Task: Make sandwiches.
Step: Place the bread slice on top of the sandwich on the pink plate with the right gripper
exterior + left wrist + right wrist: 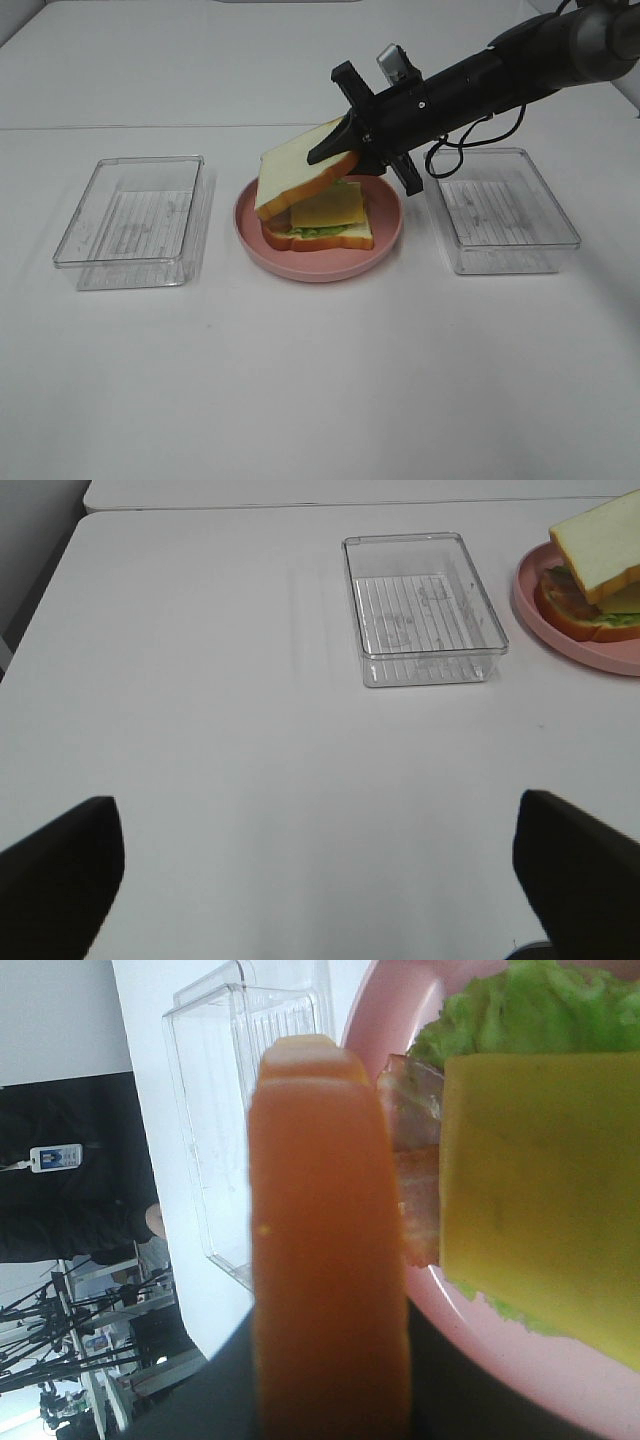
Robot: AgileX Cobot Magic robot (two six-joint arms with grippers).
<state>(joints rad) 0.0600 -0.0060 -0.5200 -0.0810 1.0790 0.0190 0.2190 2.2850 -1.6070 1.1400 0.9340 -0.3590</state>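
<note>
Right gripper clamped on top bread slice, tilted over cheese, lettuce and lower slice on pink plate. Best lowered flat, crusts aligned, then released. Left gripper spread wide, holding nothing, hovering over white table. Clear trays flanking plate.

We see the right gripper pinching the top bread slice, tilted over the cheese on the pink plate, between two clear trays.
</note>
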